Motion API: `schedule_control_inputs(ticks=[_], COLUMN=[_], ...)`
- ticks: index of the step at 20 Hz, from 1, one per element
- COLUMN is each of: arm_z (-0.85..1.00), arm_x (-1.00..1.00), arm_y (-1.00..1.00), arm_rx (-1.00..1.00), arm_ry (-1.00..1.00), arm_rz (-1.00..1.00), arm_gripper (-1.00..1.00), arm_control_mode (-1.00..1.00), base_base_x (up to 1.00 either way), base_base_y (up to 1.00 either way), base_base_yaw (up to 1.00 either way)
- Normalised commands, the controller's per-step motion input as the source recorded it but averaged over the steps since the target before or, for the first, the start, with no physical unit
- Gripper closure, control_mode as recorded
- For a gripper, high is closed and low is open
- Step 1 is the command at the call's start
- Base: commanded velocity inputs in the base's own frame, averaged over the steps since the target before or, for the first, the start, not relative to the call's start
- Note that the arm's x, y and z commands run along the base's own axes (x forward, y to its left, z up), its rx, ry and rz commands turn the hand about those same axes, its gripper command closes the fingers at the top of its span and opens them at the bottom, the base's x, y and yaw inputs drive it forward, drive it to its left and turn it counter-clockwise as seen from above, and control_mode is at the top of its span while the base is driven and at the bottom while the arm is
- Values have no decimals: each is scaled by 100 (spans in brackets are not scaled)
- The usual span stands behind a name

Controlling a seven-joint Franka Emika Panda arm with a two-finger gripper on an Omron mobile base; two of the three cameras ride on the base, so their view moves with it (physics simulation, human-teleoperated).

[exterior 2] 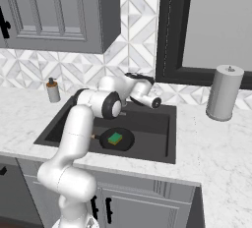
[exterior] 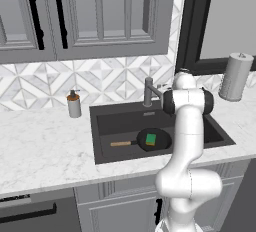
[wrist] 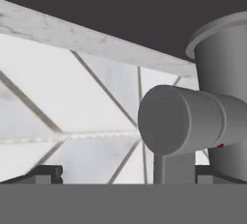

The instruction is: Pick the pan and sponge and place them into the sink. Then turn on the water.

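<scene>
From the left base view, the pan lies in the sink with the sponge resting on it, so what remains is the water; the faucet stands at the sink's back edge, the arm's upper links cover its spout side, and no stream runs. A soap bottle stands on the countertop left of the sink, a paper-towel roll to its right, both well apart from the work. In the right base view the tool reaches over the sink's back. In the hand view the fingertips stand wide apart, empty, the faucet handle between them. I judge a gentle sideways push best, keeping clear of the faucet's column.
</scene>
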Motion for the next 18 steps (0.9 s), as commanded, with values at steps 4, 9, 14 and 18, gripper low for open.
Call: schedule_control_inputs(ticks=[4,9,14,18], arm_z=[-7,-2,-4,-13], arm_x=[16,16,16,18], arm_y=[-17,-41,-99,-100], arm_rx=[0,0,0,4], arm_ry=[6,13,15,12], arm_rz=[-16,-15,-1,0], arm_gripper=[-100,-100,-100,-100], arm_control_mode=[-100,-100,-100,-100], base_base_x=[0,0,0,0], base_base_y=[0,0,0,0], base_base_yaw=[0,0,0,0])
